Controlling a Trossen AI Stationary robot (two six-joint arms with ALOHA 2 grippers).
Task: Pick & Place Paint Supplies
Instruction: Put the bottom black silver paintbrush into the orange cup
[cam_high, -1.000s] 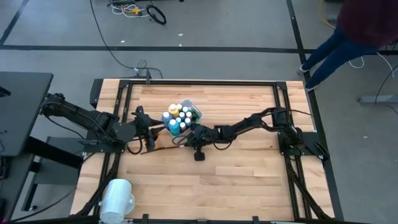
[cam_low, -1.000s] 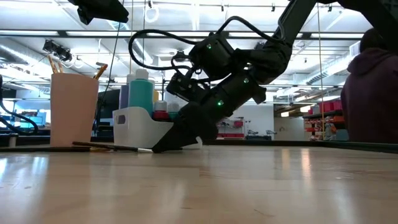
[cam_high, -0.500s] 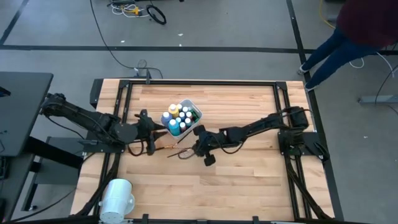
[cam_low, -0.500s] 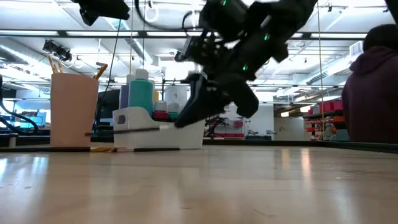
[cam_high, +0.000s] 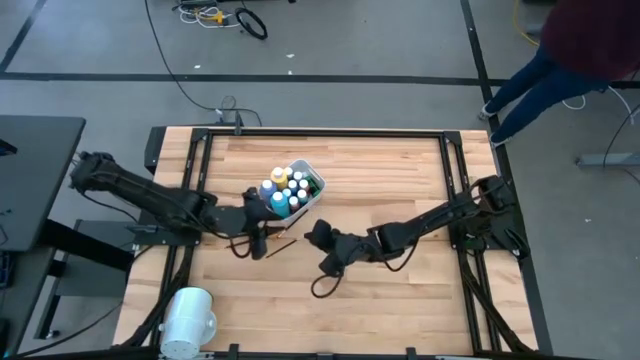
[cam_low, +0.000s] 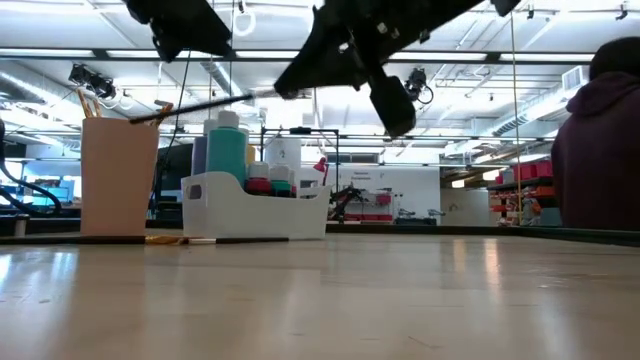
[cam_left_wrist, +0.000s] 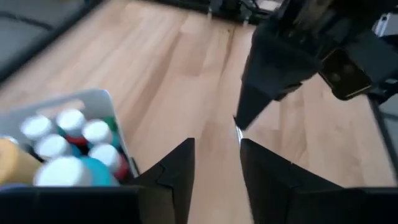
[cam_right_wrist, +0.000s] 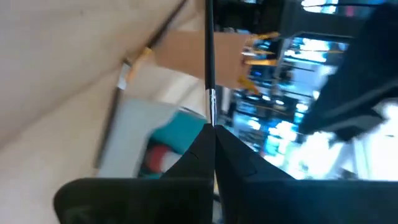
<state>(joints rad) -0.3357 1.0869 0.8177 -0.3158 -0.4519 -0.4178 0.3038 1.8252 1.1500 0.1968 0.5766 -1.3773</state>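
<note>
One thin dark-handled paintbrush (cam_low: 200, 103) is pinched in the closed right gripper (cam_low: 300, 82), lying nearly level, pointing left toward the part-open, empty left gripper (cam_left_wrist: 214, 171).

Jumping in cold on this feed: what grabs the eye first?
The right gripper, shut on a thin dark-handled brush, holds it in the air above the wooden table. Beside it stands the white rectangular tub packed with white-capped paint bottles, with the left gripper close by.
</note>
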